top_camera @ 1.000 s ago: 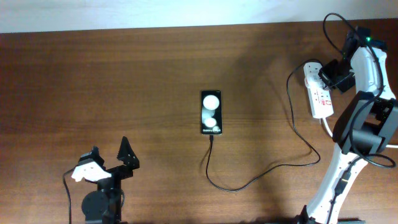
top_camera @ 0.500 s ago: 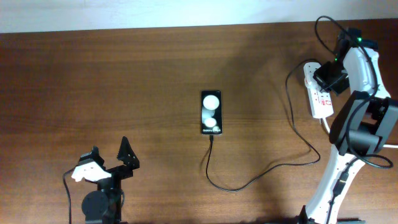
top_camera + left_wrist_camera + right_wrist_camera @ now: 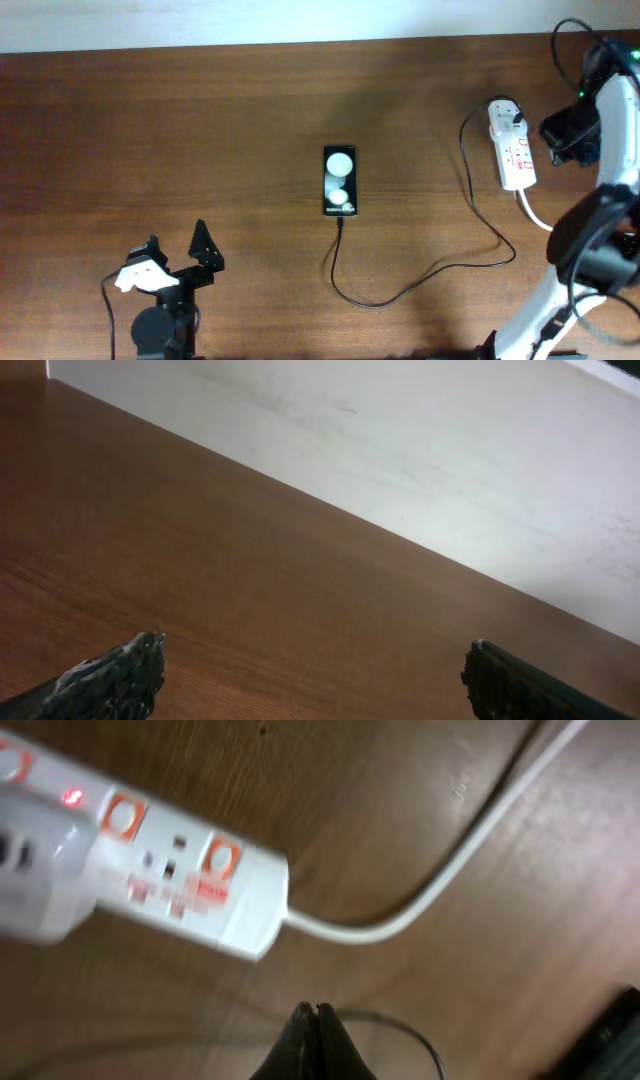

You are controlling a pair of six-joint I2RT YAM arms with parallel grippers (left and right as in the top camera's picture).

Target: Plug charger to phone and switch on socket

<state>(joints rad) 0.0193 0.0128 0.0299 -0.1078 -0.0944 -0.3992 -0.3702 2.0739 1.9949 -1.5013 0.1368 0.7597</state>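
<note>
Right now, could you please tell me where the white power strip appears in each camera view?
Overhead: the power strip sits at the far right of the picture, in the upper half, running top to bottom.
Left wrist: not in it.
Right wrist: the power strip fills the upper left, slanting down to the right.
Shared landmark: the thick white cord leaving the strip's end.
</note>
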